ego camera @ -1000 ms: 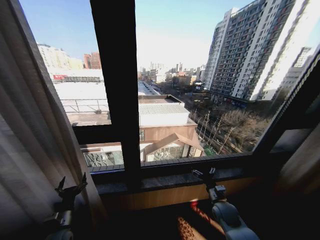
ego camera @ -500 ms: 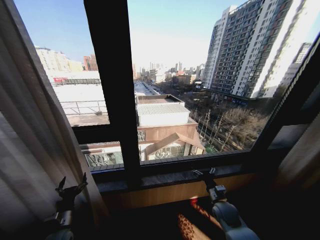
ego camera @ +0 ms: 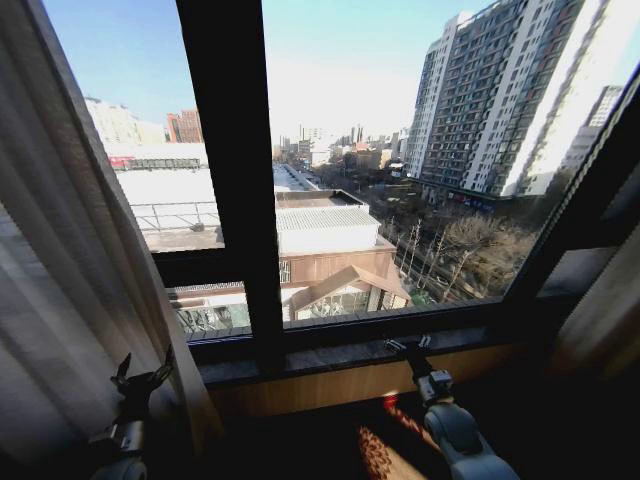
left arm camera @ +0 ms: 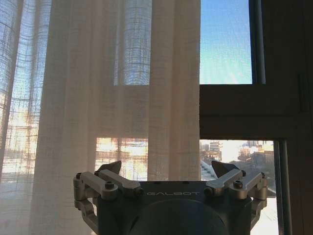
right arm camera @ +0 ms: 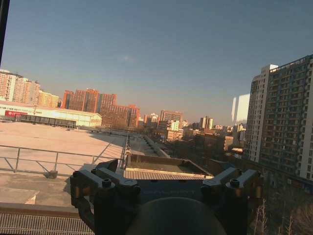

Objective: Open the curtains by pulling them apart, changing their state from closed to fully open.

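Nearest, left claw [ego camera: 140,378] low beside the bunched curtains [ego camera: 70,300], fingers spread wide, gripping nothing. Right claw [ego camera: 408,345] at the window sill [ego camera: 330,362], likewise spread and empty. Beyond, curtains gathered at the left edge of the window frame [ego camera: 235,180]; past the glass, rooftops and towers.

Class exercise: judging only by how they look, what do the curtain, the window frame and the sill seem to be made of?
Curtain: thin, sheer woven cloth, cream; light passes through and a fine grid weave shows.
Window frame: dark, matte bars, probably painted metal, though the look leaves that open.
Sill: dark, slightly glossy slab, perhaps stone, with what looks like a wood-toned panel beneath.
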`<state>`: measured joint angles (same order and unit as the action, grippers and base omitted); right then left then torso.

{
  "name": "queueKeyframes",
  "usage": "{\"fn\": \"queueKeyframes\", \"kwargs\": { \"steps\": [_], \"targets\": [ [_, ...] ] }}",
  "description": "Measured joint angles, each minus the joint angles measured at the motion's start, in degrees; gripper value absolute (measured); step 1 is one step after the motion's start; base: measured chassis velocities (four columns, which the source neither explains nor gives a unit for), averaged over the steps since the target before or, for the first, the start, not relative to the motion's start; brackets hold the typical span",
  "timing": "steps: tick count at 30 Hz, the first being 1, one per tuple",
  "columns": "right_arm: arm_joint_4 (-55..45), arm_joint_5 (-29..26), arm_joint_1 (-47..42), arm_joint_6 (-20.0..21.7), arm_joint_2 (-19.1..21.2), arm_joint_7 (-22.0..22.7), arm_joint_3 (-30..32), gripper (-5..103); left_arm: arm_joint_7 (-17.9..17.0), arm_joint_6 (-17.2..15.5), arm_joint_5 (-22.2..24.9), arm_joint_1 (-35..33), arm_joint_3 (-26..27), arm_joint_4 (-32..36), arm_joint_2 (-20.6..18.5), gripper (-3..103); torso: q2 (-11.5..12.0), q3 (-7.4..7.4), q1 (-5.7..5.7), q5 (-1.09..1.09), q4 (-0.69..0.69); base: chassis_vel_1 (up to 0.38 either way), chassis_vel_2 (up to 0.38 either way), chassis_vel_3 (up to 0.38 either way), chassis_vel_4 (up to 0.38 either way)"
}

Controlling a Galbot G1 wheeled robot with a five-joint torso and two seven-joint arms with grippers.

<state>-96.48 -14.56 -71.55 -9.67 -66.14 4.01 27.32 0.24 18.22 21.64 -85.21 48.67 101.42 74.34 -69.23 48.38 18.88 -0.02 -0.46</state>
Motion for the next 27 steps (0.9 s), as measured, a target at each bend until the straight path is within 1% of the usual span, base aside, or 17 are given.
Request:
{"fn": "queueKeyframes", "kwargs": {
  "steps": [6, 27],
  "targets": [
    [0.0, 0.0, 0.0, 0.0, 0.0, 0.0, 0.0, 100, 0.0, 0.0, 0.0, 0.0, 0.0, 0.0, 0.0, 100, 0.0, 0.00, 0.00, 0.03, 0.00, 0.000, 0.000, 0.000, 0.000],
    [0.0, 0.0, 0.0, 0.0, 0.0, 0.0, 0.0, 100, 0.0, 0.0, 0.0, 0.0, 0.0, 0.0, 0.0, 100, 0.0, 0.00, 0.00, 0.02, 0.00, 0.000, 0.000, 0.000, 0.000]
  ]
}}
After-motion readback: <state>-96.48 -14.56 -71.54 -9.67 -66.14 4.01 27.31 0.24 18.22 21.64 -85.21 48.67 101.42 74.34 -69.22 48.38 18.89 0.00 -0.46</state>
